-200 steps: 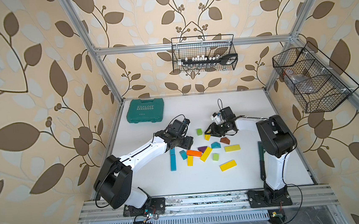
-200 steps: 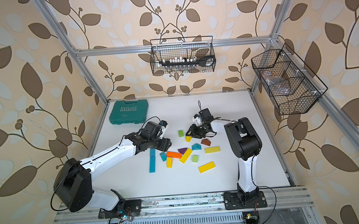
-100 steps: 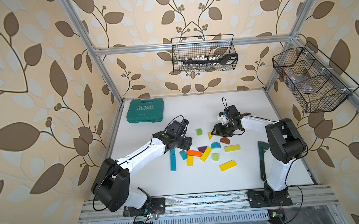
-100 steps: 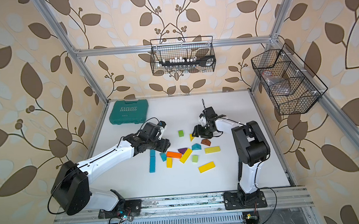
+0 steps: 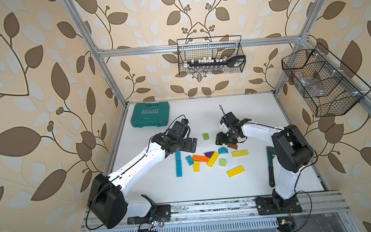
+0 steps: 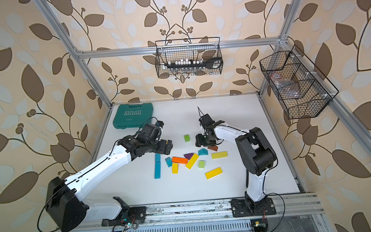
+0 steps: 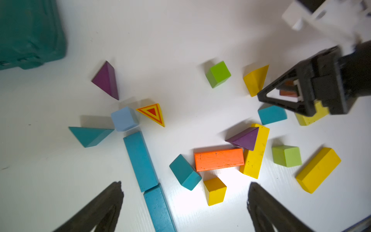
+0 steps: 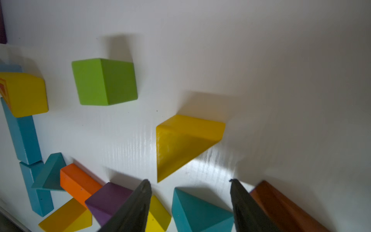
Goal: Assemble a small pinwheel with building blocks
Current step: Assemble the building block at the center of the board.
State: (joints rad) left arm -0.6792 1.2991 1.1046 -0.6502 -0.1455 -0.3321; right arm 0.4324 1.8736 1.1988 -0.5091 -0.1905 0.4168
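Wooden blades (image 7: pixel 106 80), only three, ring the pale blue cube (image 7: pixel 124 119) on the worktop (image 7: pixel 200 30) by the left claw (image 7: pixel 184 183); we judge one missing, and both it and the right claw (image 8: pixel 189 180), at three o'clock, gape empty.

You are viewing eighteen building blocks (image 7: pixel 249 166) lying on the worktop (image 5: pixel 208 187), counted in the left wrist view. You are counting six yellow pieces (image 7: pixel 256 80) (image 7: pixel 152 114) (image 7: pixel 255 140) (image 7: pixel 214 190) (image 7: pixel 307 121) (image 7: pixel 318 169), one of them carrying red stripes; five teal pieces (image 7: pixel 90 135) (image 7: pixel 140 160) (image 7: pixel 158 209) (image 7: pixel 184 172) (image 7: pixel 272 114), two of them being long bars; two purple wedges (image 7: pixel 105 80) (image 7: pixel 245 138); two green cubes (image 7: pixel 217 74) (image 7: pixel 286 155); one orange bar (image 7: pixel 218 159); one pale blue cube (image 7: pixel 124 118); one brown piece (image 8: pixel 281 206), partly hidden. In both top views you are also seeing one teal tool case (image 5: pixel 150 117), one dark wrench (image 5: pixel 271 171), two wire baskets (image 5: pixel 183 60) (image 5: pixel 337 106) hanging on the walls and two arms (image 5: pixel 143 163) (image 5: pixel 258 131).
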